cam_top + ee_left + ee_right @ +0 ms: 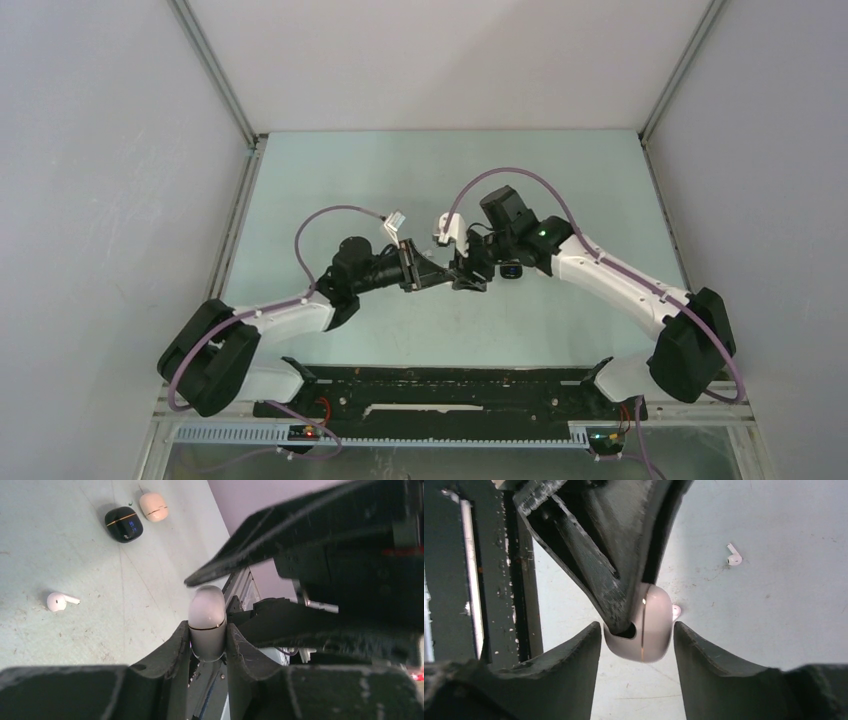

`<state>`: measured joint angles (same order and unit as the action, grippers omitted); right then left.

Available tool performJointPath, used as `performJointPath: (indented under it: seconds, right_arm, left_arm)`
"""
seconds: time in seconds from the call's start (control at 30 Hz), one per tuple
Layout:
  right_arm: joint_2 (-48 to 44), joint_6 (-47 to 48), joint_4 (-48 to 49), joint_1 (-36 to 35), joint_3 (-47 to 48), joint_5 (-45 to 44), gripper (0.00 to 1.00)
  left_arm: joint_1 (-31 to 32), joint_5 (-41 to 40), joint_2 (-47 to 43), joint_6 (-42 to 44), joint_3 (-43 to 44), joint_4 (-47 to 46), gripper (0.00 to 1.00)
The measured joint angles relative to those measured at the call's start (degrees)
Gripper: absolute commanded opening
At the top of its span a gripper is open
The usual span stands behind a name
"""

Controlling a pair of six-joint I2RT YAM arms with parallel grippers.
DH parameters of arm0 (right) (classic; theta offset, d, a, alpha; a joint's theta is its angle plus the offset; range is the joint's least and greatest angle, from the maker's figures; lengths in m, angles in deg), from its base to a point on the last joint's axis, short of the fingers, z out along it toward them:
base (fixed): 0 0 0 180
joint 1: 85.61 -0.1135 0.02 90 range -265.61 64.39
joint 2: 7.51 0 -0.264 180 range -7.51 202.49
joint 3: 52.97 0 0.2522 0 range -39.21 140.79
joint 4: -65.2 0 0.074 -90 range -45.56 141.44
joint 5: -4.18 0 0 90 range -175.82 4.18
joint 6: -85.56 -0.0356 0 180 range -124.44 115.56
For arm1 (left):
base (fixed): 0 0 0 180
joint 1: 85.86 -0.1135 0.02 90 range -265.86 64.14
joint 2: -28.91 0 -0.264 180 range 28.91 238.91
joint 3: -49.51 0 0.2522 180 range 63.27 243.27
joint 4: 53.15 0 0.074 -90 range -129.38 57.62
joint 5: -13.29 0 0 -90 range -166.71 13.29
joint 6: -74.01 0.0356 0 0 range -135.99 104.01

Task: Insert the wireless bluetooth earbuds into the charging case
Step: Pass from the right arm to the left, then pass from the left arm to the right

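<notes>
- My left tool (208,630) is clenched on the charging case (206,615), a pale pebble with a thin dark seam. Its two fingers press the lower half from either side, and the rounded top pokes out past the tips.
- My right tool (636,627) meets it nose to nose above the middle of the desk (400,170). Its fingers straddle that same case, one close on each side (whether they press it or only stand beside it, I cannot tell).
- The case hangs in the air off the desk, and its lid looks closed.
- Two white earbuds lie on the desk, well apart from both tools.
- Farther off sit a black case (123,524) and a peach case (153,506), just beside each other.
</notes>
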<state>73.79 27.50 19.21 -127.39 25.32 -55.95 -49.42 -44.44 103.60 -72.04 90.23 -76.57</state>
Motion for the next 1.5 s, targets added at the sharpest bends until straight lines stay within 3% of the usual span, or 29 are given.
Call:
performJointPath:
  seconds: [0.13,0.27,0.37,0.47,0.57,0.7,0.93,1.13,1.2,1.3,1.37,1.5]
  right_arm:
    - [-1.79,-1.60,-1.09,7.06,-0.07,9.60,0.66]
    - [-5.46,-3.10,-3.91,16.24,-0.07,18.73,0.62]
    - [-6.88,-1.55,-8.46,18.80,-0.04,23.93,0.53]
    - [-6.23,2.27,-14.84,17.68,-0.07,27.96,0.46]
    - [-3.61,4.68,-18.95,15.19,-0.07,29.05,0.47]
    - [-0.61,7.23,-21.92,11.96,-0.09,28.87,0.51]
    - [0.74,9.07,-23.41,6.45,-0.09,26.88,0.49]
    - [3.10,9.07,-22.99,3.21,-0.11,23.56,0.33]
    - [3.13,8.96,-22.71,2.99,-0.11,22.73,0.24]
    - [3.13,8.66,-22.08,2.80,-0.09,21.49,0.16]
    - [3.13,8.59,-21.66,2.45,-0.09,20.41,0.15]
    - [2.75,8.61,-21.66,0.50,-0.11,16.02,0.13]
  left_arm:
    - [0.15,-0.46,-1.25,3.80,-3.17,-5.70,0.04]
    - [2.27,-2.64,-3.54,11.17,-11.06,-16.94,0.04]
    - [6.38,-3.45,-2.45,18.56,-16.39,-28.09,0.06]
    - [9.29,-2.58,1.95,24.35,-18.78,-38.05,0.05]
    - [11.74,-1.90,6.82,30.12,-18.78,-43.45,0.02]
    - [15.19,-2.14,9.90,35.74,-18.27,-46.45,0.00]
    - [17.07,-3.65,10.60,39.69,-17.84,-48.06,0.01]
    - [17.22,-3.89,10.47,40.52,-17.84,-48.06,0.02]
    - [17.44,-4.00,10.38,40.65,-17.84,-48.09,0.06]
    - [17.42,-4.63,10.38,40.61,-17.84,-47.63,0.28]
    - [17.42,-5.16,10.47,40.63,-17.84,-47.34,0.37]
    - [17.42,-5.73,10.80,40.94,-17.84,-47.76,0.44]
